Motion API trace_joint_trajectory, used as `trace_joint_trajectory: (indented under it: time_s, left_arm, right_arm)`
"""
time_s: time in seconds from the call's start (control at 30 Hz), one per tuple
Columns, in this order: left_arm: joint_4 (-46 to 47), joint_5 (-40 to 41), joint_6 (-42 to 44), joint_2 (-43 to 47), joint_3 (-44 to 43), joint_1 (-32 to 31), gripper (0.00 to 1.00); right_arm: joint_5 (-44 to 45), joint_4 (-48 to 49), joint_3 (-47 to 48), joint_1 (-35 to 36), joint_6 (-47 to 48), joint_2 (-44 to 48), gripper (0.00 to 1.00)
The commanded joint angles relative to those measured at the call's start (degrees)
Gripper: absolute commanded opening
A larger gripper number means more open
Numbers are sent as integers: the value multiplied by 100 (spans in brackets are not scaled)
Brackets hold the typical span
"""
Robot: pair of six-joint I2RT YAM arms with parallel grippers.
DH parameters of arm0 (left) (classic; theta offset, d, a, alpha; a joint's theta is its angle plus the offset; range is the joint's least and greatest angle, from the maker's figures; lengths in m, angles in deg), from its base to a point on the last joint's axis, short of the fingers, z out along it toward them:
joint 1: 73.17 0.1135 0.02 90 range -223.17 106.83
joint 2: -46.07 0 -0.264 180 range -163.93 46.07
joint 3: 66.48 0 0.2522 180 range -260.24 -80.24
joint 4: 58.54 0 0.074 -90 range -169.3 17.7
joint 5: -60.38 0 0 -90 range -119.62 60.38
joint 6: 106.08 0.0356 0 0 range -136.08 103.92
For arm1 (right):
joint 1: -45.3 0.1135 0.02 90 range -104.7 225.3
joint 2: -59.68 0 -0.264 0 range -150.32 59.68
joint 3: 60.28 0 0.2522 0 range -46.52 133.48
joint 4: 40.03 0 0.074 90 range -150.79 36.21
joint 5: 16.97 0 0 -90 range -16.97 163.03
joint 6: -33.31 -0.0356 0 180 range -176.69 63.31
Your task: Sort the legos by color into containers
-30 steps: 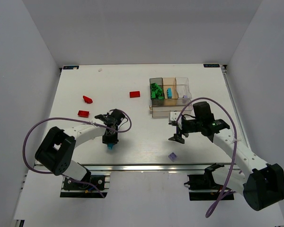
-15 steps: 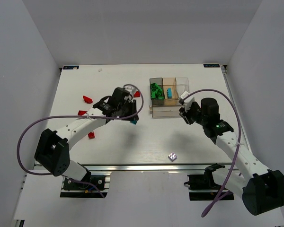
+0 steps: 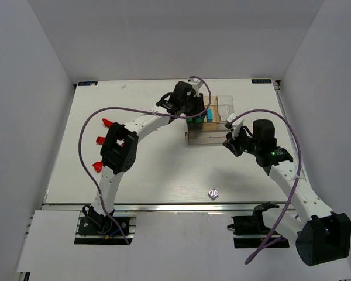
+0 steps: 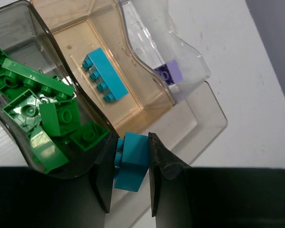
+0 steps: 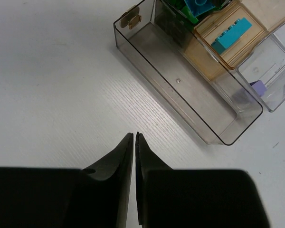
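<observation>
My left gripper (image 4: 131,138) is shut on a cyan-blue lego (image 4: 133,161), held above the containers (image 4: 206,102) where the smoky dark and tan compartments meet. Several green legos (image 4: 38,114) fill the dark compartment. One cyan lego (image 4: 104,76) lies in the tan one, and a purple brick (image 4: 168,73) in the clear one. In the top view my left gripper (image 3: 194,110) reaches over the containers (image 3: 210,136). My right gripper (image 5: 134,136) is shut on nothing, over bare table just short of the long compartment (image 5: 194,95). Three red legos (image 3: 108,123) (image 3: 100,140) (image 3: 97,167) lie at the left.
A small purple-and-white piece (image 3: 213,192) lies near the table's front edge. My right gripper (image 3: 231,142) hangs just right of the containers. The left arm's cable (image 3: 105,111) arcs over the left half of the table.
My left arm has carried the cyan lego from the front middle of the table up over the containers. My right gripper has closed and drawn back beside the containers.
</observation>
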State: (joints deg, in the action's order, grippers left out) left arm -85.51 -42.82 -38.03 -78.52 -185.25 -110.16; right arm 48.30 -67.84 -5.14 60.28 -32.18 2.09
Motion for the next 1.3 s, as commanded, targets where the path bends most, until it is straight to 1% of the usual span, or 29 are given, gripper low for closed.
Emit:
trace_joint_trajectory:
  time_s: [0.0, 0.07, 0.17, 0.27, 0.37, 0.4, 0.43, 0.47, 0.5, 0.53, 0.57, 0.6, 0.67, 0.73, 0.77, 0.83, 0.87, 0.9, 0.93, 0.97, 1.0, 1.03, 1.07, 1.1, 1.13, 1.17, 1.2, 1.23, 1.27]
  left_arm:
    - [309, 106, -89, -151, -546, -10, 0]
    - [609, 97, -203, -240, -582, -10, 0]
    - [697, 36, -318, -468, -827, -10, 1]
    - [767, 1, -423, -715, -1091, -10, 6]
    - [777, 27, -520, -961, -1337, -10, 17]
    - [768, 44, -529, -1022, -1407, -10, 23]
    - [724, 62, -546, -1084, -1469, -10, 38]
    - [715, 62, -573, -1180, -1591, -10, 44]
    - [689, 62, -582, -1216, -1653, -10, 48]
    - [628, 71, -591, -1268, -1706, -10, 56]
    - [592, 97, -599, -1347, -1863, -10, 59]
    - [548, 89, -599, -1392, -1952, -10, 61]
    - [416, 62, -573, -1444, -2189, -10, 66]
    - [398, 45, -556, -1419, -2252, -10, 67]
    - [398, 27, -547, -1384, -2278, -10, 67]
    - [363, 27, -538, -1156, -2234, 43, 67]
    - [372, 18, -503, -1015, -2173, 43, 65]
    - [389, -8, -468, -623, -1903, 104, 60]
    - [416, 9, -311, -366, -1709, 105, 54]
    - [416, 70, -214, -68, -1463, 105, 34]
    - [381, 280, -108, 248, -1191, 105, 25]
    - [363, 360, 110, 956, -527, 105, 18]
    - [363, 439, 226, 1329, -155, 157, 15]
    - [346, 614, 322, 1715, 641, 157, 14]
    - [337, 686, 515, 2502, 1049, 157, 19]
    - [293, 765, 613, 2893, 1453, 157, 27]
    - [276, 870, 683, 3306, 1866, 157, 40]
    - [258, 1071, 806, 3702, 2706, 157, 65]
    - [240, 1186, 859, 4497, 3106, 157, 72]
  right_arm:
    - [-295, -72, 186, -92, 18, -25, 11]
    - [-339, -98, 159, -127, 36, -69, 14]
    - [-418, -116, 133, -188, 80, -130, 19]
    - [-462, -134, 124, -197, 106, -200, 24]
    - [-541, -143, 107, -206, 141, -245, 37]
    - [-602, -186, 115, -198, 159, -262, 52]
    - [-647, -204, 107, -206, 246, -271, 59]
    - [-699, -239, 107, -198, 317, -271, 66]
    - [-822, -309, 107, -215, 404, -262, 79]
    - [-901, -344, 98, -215, 597, -245, 83]
    - [-998, -397, 98, -206, 729, -219, 85]
    - [-1190, -458, 106, -198, 843, -218, 89]
    - [-1332, -652, 71, -189, 1272, -192, 89]
    - [-1639, -940, 63, -180, 1678, -192, 88]
    - [-1745, -1073, 45, -163, 2141, -209, 87]
    - [-2061, -1433, 54, -136, 2679, -262, 80]
    - [-2158, -1939, 62, -110, 3395, -315, 77]
    - [-2324, -2231, 63, -92, 3889, -341, 73]
    - [-2387, -2582, 45, -40, 4451, -385, 72]
    - [-2413, -3256, -77, 13, 5719, -403, 72]
    - [-2353, -3489, -148, 31, 6279, -412, 74]
    - [-2265, -3578, -253, 118, 6633, -429, 76]
    - [-2064, -3483, -437, 145, 6845, -455, 82]
    - [-1949, -3465, -482, 180, 7152, -499, 84]
    - [-1852, -3456, -500, 267, 7312, -656, 86]
    - [-1755, -3447, -500, 381, 7383, -745, 87]
    - [-1737, -3473, -439, 426, 7401, -850, 88]
    - [-1746, -3535, -395, 479, 7497, -1060, 88]
    - [-1789, -3631, -368, 636, 7594, -1140, 88]
